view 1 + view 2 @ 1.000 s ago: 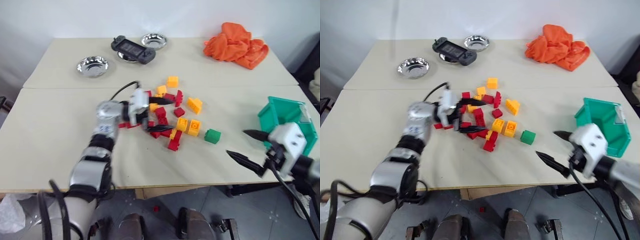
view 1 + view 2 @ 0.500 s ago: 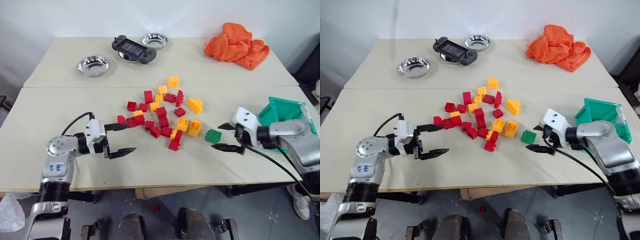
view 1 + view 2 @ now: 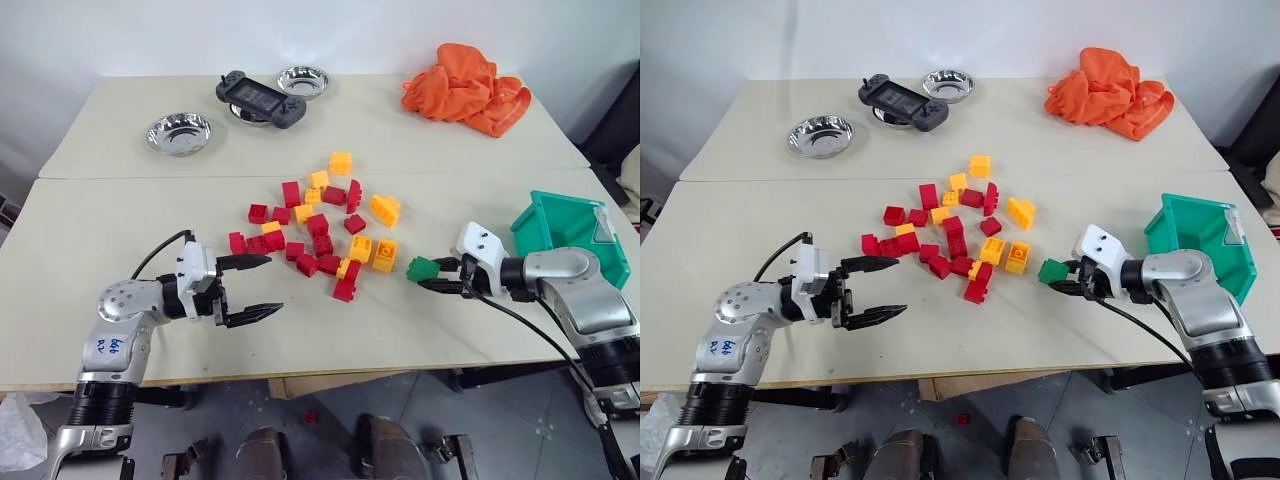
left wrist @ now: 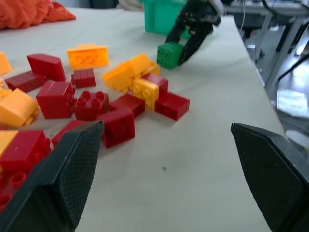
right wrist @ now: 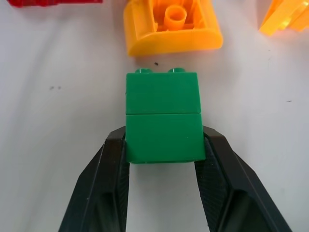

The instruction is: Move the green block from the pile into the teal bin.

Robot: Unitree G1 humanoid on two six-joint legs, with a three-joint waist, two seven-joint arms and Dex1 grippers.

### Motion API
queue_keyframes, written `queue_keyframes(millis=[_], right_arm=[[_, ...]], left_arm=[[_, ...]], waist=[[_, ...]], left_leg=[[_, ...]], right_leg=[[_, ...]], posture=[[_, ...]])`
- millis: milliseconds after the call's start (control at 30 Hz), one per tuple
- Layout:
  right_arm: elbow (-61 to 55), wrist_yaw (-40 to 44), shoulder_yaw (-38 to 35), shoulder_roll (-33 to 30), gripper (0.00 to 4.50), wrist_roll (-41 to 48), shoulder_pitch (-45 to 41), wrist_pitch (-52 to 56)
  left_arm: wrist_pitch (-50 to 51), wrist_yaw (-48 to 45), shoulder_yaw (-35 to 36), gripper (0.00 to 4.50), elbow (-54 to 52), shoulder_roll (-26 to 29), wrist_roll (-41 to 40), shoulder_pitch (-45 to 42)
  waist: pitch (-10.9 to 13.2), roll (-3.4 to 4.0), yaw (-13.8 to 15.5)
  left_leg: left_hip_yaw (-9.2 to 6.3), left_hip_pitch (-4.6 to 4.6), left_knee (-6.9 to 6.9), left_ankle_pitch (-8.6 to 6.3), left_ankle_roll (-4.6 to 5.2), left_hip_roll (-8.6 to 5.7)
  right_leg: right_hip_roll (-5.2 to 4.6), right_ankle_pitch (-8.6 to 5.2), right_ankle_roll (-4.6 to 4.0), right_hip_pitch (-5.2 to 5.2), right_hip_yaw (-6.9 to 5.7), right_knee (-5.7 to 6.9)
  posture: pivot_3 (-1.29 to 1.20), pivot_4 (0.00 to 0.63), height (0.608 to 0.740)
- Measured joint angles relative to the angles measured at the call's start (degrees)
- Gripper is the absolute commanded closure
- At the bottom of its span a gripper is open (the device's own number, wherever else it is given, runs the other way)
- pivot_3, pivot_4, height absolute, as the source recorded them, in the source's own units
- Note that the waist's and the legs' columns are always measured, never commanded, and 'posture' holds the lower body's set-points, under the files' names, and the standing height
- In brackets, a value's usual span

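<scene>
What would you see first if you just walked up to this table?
Probably the heap of red and yellow bricks in the middle of the table, with the green block at its right edge, pinched between the right gripper's fingers. Next, the bright orange cloth bunched at the far right, and the teal bin at the near right edge.

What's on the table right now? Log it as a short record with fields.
green block: on the table, between the right claw fingers, which touch both its sides
left claw: open, holding nothing, beside the pile
teal bin: at the table's right edge
far side: three steel bowls, game controller, orange cloth
</scene>
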Motion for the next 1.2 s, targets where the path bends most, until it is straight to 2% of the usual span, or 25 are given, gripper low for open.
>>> queue_keyframes(millis=[133, 233, 367, 467, 600, 800, 1100, 1200], right_arm=[[-6.9, -2.8, -9.1, 0.4, 3.03, 4.3, 7.7, 0.5], [-15.8, -9.0, -22.5, 2.6, 3.03, 10.0, 16.0, 4.0], [-21.3, -17.9, -36.7, 2.6, 3.03, 13.6, 18.6, 9.5], [-22.0, -22.9, -43.6, 2.5, 3.03, 14.1, 19.5, 11.6], [-18.4, -26.6, -46.0, 0.7, 3.03, 11.3, 21.1, 12.8], [-6.5, -29.6, -42.0, -1.8, 3.03, 5.1, 18.3, 10.0], [-1.1, -27.6, -39.3, -1.9, 0.09, 5.2, 17.2, 5.4], [-1.1, -24.2, -39.3, -1.9, 0.03, 5.7, 17.5, 0.1]], left_arm=[[0.5, 1.9, -1.8, 0.0, -1.7, -3.2, -0.9, -1.9], [0.9, 5.2, -3.6, 0.0, -3.2, -7.5, -1.3, -3.4], [1.1, 7.7, -5.2, 0.0, -3.7, -10.0, -1.3, -3.7], [0.9, 9.1, -6.6, 0.0, -3.0, -11.8, -1.1, -4.5], [0.5, 9.9, -7.1, 0.0, -2.0, -12.2, -0.8, -6.3], [-2.2, 9.2, -7.8, 0.0, 2.3, -12.1, 0.3, -8.4], [-5.8, 10.7, -5.1, 0.0, 5.8, -8.0, 2.3, -8.4], [-6.1, 12.4, -3.0, 0.0, 6.4, -4.9, 3.5, -7.8]], waist=[[0.0, 0.01, 0.1], [0.0, 0.0, 1.2], [0.0, 0.02, 1.2], [0.0, 0.03, 1.3], [0.0, 0.02, 1.3], [-0.1, 0.1, 1.1], [-0.1, 0.12, 1.0], [-0.1, 0.12, 1.0]], left_leg=[[-0.03, 0.01, -0.02, 0.0, 0.0, 0.0], [-0.01, 0.0, 0.04, -0.01, -0.01, -0.01], [0.03, 0.08, 0.09, -0.01, -0.01, 0.0], [0.05, 0.08, 0.1, -0.01, -0.01, -0.01], [0.06, 0.08, 0.09, 0.0, -0.01, -0.01], [0.09, 0.12, 0.01, 0.01, 0.0, -0.01], [0.09, 0.11, 0.0, 0.01, 0.0, -0.01], [0.1, 0.12, -0.04, 0.01, 0.0, -0.01]], right_leg=[[0.0, 0.0, 0.0, 0.01, 0.0, 0.01], [0.0, 0.01, 0.01, 0.01, 0.03, 0.01], [0.01, 0.03, 0.02, 0.03, 0.11, 0.04], [0.01, 0.03, 0.01, 0.04, 0.14, 0.05], [0.01, 0.03, 0.0, 0.05, 0.14, 0.01], [0.01, 0.03, 0.01, 0.05, 0.15, 0.0], [0.01, 0.04, 0.01, 0.05, 0.14, -0.04], [0.01, 0.04, 0.01, 0.05, 0.14, -0.06]], posture=[[0.0, 0.15, 0.74], [0.0, 0.15, 0.74], [0.0, 0.15, 0.74], [0.0, 0.15, 0.74], [0.0, 0.15, 0.74], [0.0, 0.15, 0.74], [0.0, 0.15, 0.74], [0.0, 0.15, 0.74]])
